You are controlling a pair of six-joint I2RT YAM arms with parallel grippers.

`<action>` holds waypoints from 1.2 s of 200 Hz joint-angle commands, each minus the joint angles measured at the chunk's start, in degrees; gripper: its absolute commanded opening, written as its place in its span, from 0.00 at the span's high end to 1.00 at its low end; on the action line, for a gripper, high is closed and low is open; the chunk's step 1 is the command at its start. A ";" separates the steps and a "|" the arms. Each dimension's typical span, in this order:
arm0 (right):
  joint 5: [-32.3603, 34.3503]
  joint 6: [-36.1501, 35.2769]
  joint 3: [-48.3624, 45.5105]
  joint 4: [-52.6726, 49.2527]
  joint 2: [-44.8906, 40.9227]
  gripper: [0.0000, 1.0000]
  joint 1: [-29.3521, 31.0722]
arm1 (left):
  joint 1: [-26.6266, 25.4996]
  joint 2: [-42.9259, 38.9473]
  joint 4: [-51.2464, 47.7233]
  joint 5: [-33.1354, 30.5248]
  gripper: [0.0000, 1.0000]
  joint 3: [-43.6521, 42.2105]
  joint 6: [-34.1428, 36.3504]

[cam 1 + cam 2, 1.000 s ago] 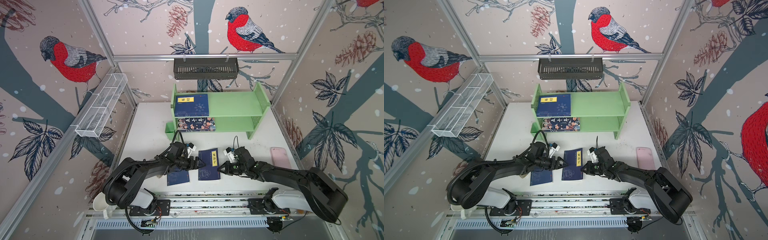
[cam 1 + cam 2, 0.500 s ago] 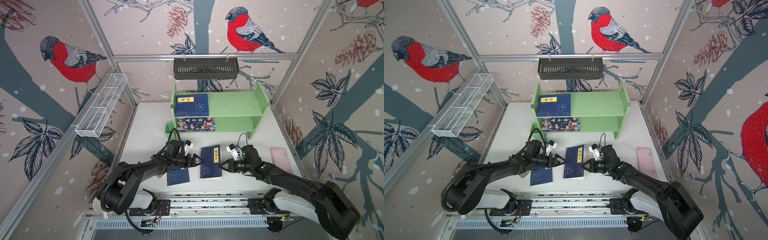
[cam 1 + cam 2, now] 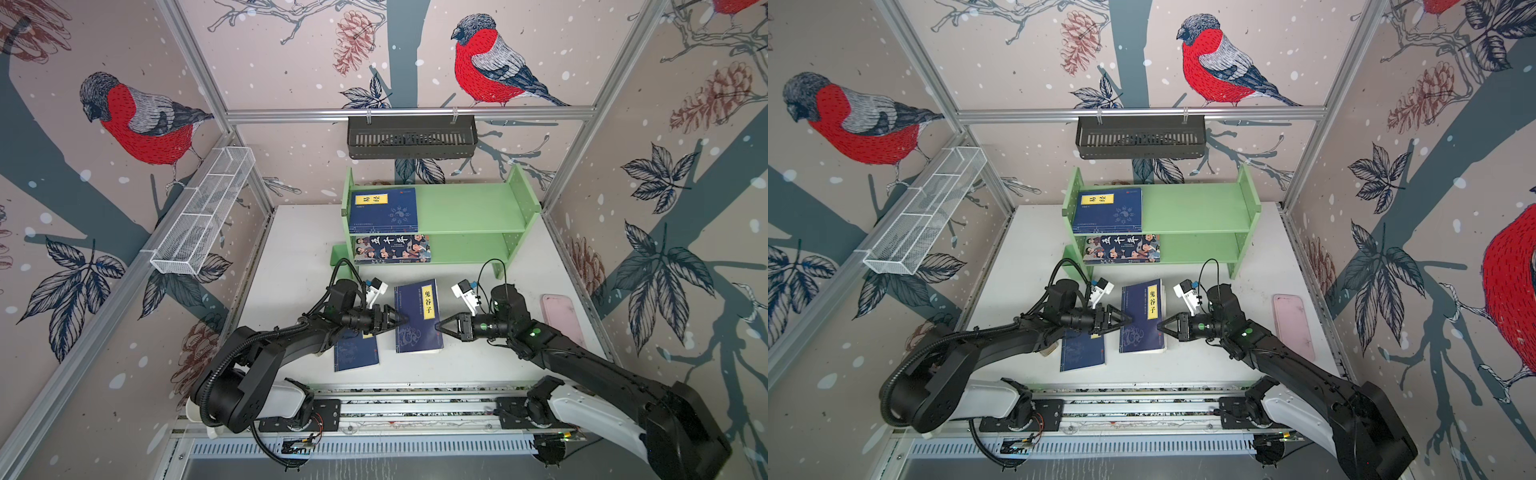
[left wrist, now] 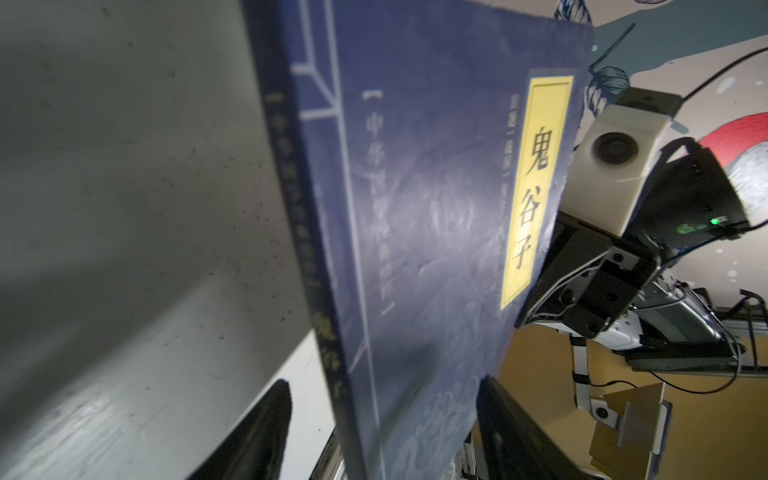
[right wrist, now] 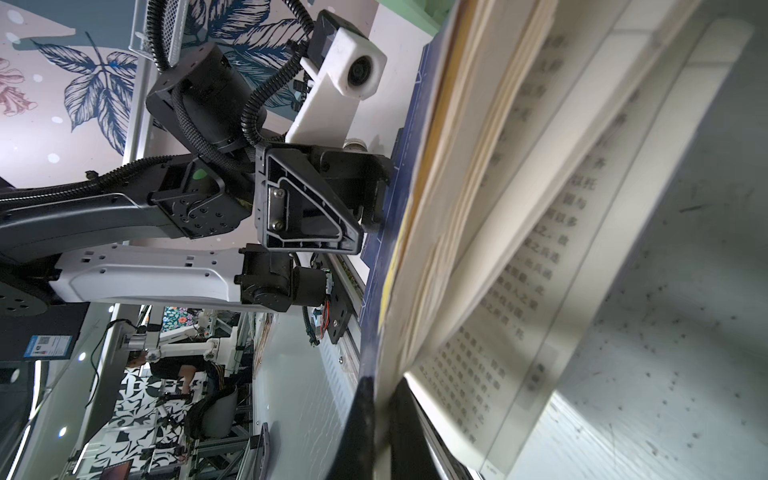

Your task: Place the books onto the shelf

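1. The left arm lies low across the table (image 3: 299,249), stretched from 7 o'clock toward the middle. The left gripper (image 3: 401,321) is level and meets the spine edge of the held book (image 3: 417,316) from that book's 9 o'clock side.
2. The right arm mirrors it from 5 o'clock. The right gripper (image 3: 437,326) is level at the book's page edge, on its 3 o'clock side.
3. The held book is navy with a yellow label and sits at the table's centre between the two grippers. A second navy book (image 3: 356,351) lies flat at its 8 o'clock, partly under the left arm.
4. The shelf (image 3: 469,208) stands at 12 o'clock. A navy book (image 3: 383,210) lies on its top tier and the cartoon-cover book (image 3: 392,249) on the lower tier, both at the 9 o'clock end. A pink flat case (image 3: 559,316) lies at 3 o'clock.
5. Both top views show the jaws. The left wrist view shows the left gripper's fingers (image 4: 257,432) spread apart, one on the table side of the spine and one over the cover. A strip of table shows between finger and book.
6. The right wrist view shows the right gripper (image 5: 384,382) pinched together on the cover and a few leaves. The remaining pages fan open toward the table.
7. Whether the left fingers touch the book I cannot tell.
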 commanded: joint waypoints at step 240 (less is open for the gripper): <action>5.36 5.94 4.59 3.43 -18.58 0.04 -6.58 | 1.65 -13.53 -5.75 13.06 1.00 15.71 6.01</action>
